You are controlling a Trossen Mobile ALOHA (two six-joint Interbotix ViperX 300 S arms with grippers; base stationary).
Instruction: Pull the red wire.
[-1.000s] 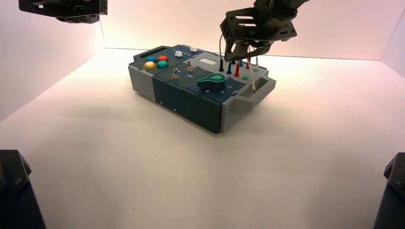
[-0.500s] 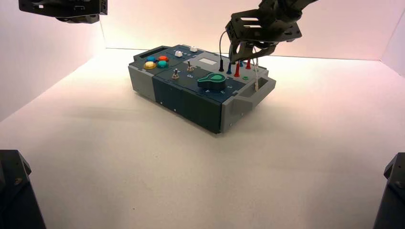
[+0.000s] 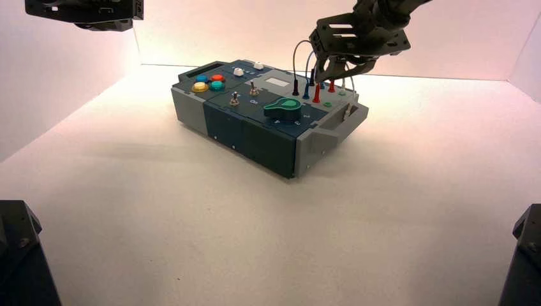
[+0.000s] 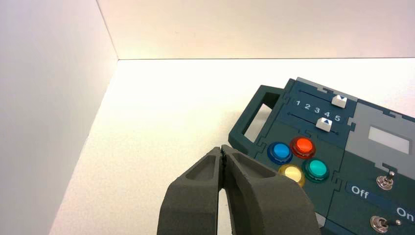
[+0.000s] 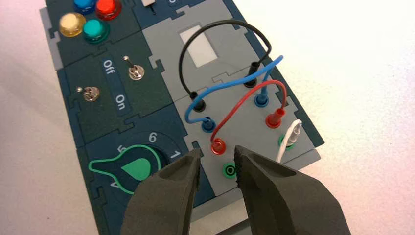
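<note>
The red wire point(image 5: 218, 145) has both bright-red plugs in the grey panel of the box point(image 3: 255, 137); its near plug is just ahead of my fingertips, its far plug point(image 5: 274, 119) beyond, and the lead arcs between them. In the high view the red plugs point(image 3: 316, 94) stand upright. My right gripper point(image 5: 218, 160) is open and empty, hovering above this panel point(image 3: 338, 64), with the near red plug and an empty green socket point(image 5: 229, 170) between its fingertips. My left gripper point(image 4: 222, 149) is shut and empty, parked high at the far left point(image 3: 83, 13).
A black lead point(image 5: 220, 29) and a blue lead point(image 5: 230, 83) loop over the same panel. A white lead point(image 5: 292, 133) sits in a green socket by the box's edge. The green knob point(image 5: 132, 169) lies beside my right fingers. Toggle switches and coloured buttons point(image 4: 298, 156) lie farther along.
My right gripper has moved to the right over the wire panel. The white lead's hanging end has shifted right to the box's edge. The left arm has not moved.
</note>
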